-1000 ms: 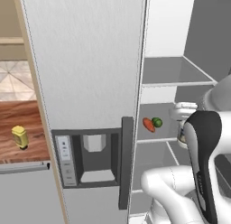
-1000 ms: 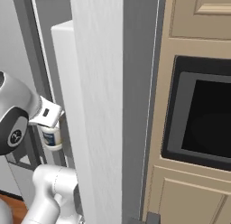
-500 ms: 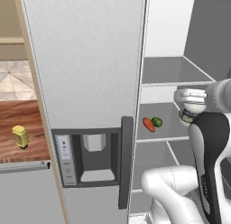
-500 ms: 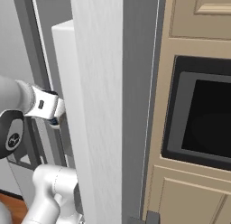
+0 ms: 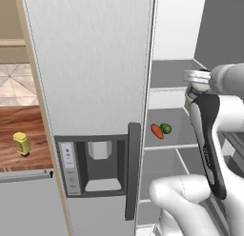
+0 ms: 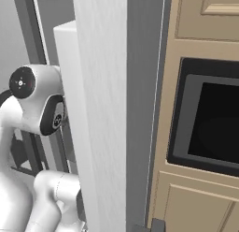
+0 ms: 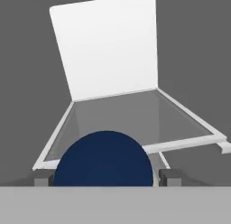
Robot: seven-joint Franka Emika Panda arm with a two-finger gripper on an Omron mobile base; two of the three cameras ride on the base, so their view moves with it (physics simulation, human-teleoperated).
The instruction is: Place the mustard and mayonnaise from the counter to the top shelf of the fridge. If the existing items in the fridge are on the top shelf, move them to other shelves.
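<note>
Kitchen walls and tan cupboards stand around the big silver fridge [image 5: 90,63], and its right door is open so you can see inside. On the left, the mustard [image 5: 21,143] stands on the brown counter [image 5: 24,130], close to the counter's front edge and near the fridge side. So the mustard has not been moved yet.

The gripper [image 7: 103,177] is holding the mayonnaise [image 7: 104,160]. Its dark blue lid sits right between the two finger tips, one on each side, so the pincer is spread wide around the jar. The hand is up by the top shelf [image 7: 135,119], just in front of its pale front edge. That shelf looks bare, with a white back wall behind it. The jar is not set down yet, as far as I can tell.

The existing items [image 5: 161,130], a little carrot and a green ball, lie touching on a lower shelf [image 5: 183,135], near its left front edge. They are not on the top one, so I think they can stay there.

Left to do: put the jar on the shelf, let go, then fetch the mustard.
</note>
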